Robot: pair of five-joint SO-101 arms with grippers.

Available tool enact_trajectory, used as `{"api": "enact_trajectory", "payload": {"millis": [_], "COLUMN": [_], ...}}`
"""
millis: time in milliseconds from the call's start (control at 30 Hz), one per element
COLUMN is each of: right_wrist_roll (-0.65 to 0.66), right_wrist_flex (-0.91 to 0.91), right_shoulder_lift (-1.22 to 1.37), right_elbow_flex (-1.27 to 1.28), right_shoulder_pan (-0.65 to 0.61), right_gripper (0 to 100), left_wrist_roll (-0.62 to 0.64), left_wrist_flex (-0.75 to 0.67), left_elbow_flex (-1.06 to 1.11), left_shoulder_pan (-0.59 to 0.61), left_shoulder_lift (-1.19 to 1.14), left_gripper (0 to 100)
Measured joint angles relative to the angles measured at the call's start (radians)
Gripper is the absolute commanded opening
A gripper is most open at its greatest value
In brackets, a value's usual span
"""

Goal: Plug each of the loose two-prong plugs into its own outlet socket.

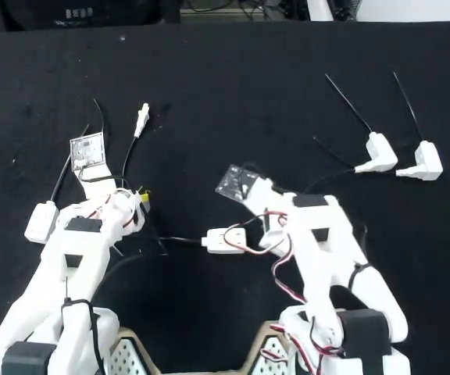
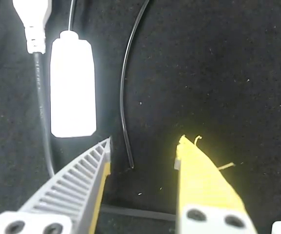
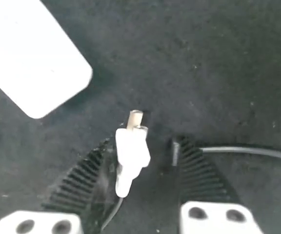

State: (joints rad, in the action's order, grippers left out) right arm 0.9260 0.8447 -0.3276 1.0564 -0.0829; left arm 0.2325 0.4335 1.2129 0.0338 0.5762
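Observation:
My right gripper [image 3: 140,146] is open around a small white two-prong plug [image 3: 131,155]. The plug leans on one black finger [image 3: 84,183] with its prongs toward a white outlet socket [image 3: 33,58] just ahead. In the high view that socket [image 1: 225,240] lies mid-table by the right arm [image 1: 311,226]. My left gripper [image 2: 143,146] is open over bare cloth with nothing in it. A second white socket [image 2: 72,87] lies just beyond its grey finger [image 2: 89,168]. That socket [image 1: 41,221] is at the far left. Another plug [image 1: 141,119] lies farther back.
Two white angled plugs [image 1: 379,152] [image 1: 426,162] with thin black leads lie at the far right. Thin black cables [image 2: 126,87] cross the cloth by the left gripper. A white connector end [image 2: 30,19] on a thicker cable lies beside the left socket.

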Motion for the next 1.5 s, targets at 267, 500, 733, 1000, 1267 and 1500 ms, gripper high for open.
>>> {"api": "enact_trajectory", "payload": {"millis": [267,500,733,1000,1267,1500], "right_wrist_roll": [0.017,0.017,0.023,0.023,-0.114,-0.336], "right_wrist_flex": [0.055,0.064,0.02,-0.009,0.114,0.189], "right_shoulder_lift": [-0.044,-0.078,-0.087,-0.103,-0.1,-0.1], "right_elbow_flex": [0.003,0.005,0.094,0.103,-0.025,-0.098], "right_shoulder_pan": [0.031,0.031,0.031,0.038,0.052,0.011], "right_gripper": [16.6,16.3,15.8,0.8,1.0,1.0], "left_wrist_roll": [0.0,0.0,0.0,0.0,0.0,0.0], "left_wrist_flex": [0.0,0.0,0.0,0.0,0.0,0.0], "left_elbow_flex": [0.0,0.0,0.0,0.0,0.0,0.0], "left_shoulder_pan": [0.0,0.0,0.0,0.0,0.0,0.0], "left_shoulder_lift": [0.0,0.0,0.0,0.0,0.0,0.0], "left_gripper": [21,21,21,21,21,21]}}
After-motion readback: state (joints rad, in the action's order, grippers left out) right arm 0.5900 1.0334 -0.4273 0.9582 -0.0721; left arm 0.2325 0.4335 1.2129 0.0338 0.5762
